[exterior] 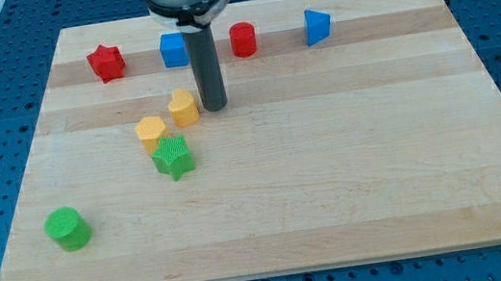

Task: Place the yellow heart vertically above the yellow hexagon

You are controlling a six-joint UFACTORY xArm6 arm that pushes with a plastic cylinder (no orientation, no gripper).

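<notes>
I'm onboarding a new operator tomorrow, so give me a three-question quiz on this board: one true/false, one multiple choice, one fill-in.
1. True or false: my tip stands just to the view's right of the yellow heart.
2. Which block lies right below the yellow hexagon, touching or nearly so? A) green star B) green cylinder C) red star
3. Fill in: in the top row, the block farthest to the view's right is the blue ____.

Key: 1 true; 2 A; 3 triangle. The other top-row blocks are a red star, a blue cube, partly hidden by the rod, and a red cylinder.
</notes>
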